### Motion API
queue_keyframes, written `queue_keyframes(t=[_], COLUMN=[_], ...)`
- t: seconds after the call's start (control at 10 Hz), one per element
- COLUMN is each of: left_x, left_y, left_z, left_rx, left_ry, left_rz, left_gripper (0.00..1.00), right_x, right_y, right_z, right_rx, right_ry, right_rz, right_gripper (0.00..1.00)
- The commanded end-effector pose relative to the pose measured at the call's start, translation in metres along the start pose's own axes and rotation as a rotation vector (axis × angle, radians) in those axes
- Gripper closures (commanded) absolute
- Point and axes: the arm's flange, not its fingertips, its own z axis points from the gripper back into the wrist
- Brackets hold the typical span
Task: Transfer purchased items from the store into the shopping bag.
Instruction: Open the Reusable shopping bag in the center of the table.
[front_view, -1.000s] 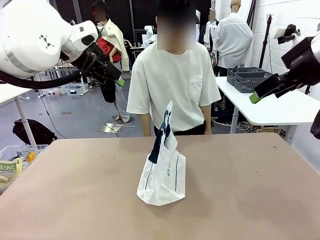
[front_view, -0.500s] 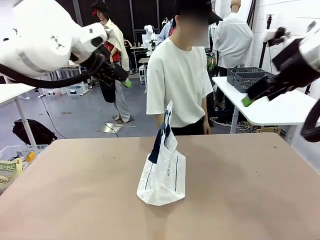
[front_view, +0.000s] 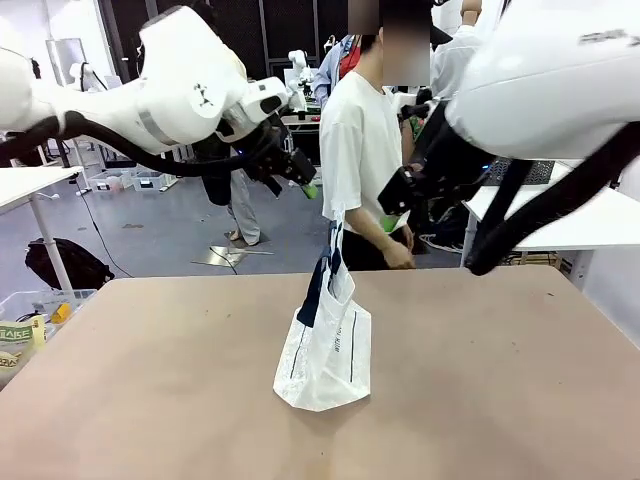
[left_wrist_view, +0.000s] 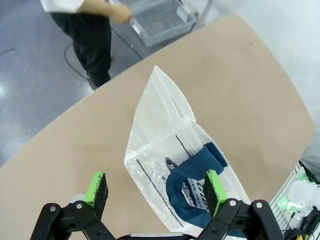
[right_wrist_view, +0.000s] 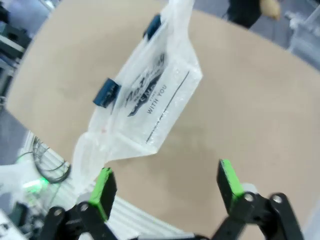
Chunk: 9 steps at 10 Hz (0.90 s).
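The shopping bag (front_view: 325, 345), whitish crinkly plastic with navy handles and dark lettering, stands upright at mid-table. From above, the left wrist view shows the bag (left_wrist_view: 165, 145) and its navy handles (left_wrist_view: 196, 186). My left gripper (front_view: 308, 188) hangs open, high above and just left of the bag top, between empty fingers (left_wrist_view: 154, 189). My right gripper (front_view: 390, 218) is open too, above and right of the bag (right_wrist_view: 147, 97), with nothing in it (right_wrist_view: 166, 184). A grey basket (left_wrist_view: 161, 19), the store, sits beyond the table by the person's hand (left_wrist_view: 120, 12). The purchased items are out of view.
The person (front_view: 362, 150) stands sideways at the far edge, one hand (front_view: 400, 258) low near the table rim. The brown table (front_view: 500, 380) is bare around the bag. A clear bin (front_view: 30, 325) with yellow packets sits off the table's left side.
Both arms have swung inward from the picture's sides to hover over the bag. The person has turned sideways and shifted right. The bag has not moved.
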Motion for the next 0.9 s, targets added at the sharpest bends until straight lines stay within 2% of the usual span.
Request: queue_keyframes(t=[0.0,0.4,0.8], left_x=[0.004,0.007,0.017], left_y=[-0.005,-0.010,-0.009], left_z=[-0.009,-0.030,-0.042], left_rx=[-0.009,-0.054,-0.082], left_ry=[0.047,0.040,0.075], left_rz=[0.018,0.007,-0.001], left_gripper=[0.00,0.00,0.00], right_x=[0.012,0.018,0.022], right_y=[0.003,0.019,0.021], right_z=[-0.019,-0.070,-0.089], right_rx=[0.058,0.136,0.137], right_ry=[0.034,0.121,0.174], right_rz=[-0.057,-0.067,-0.049], right_gripper=[0.00,0.00,0.00])
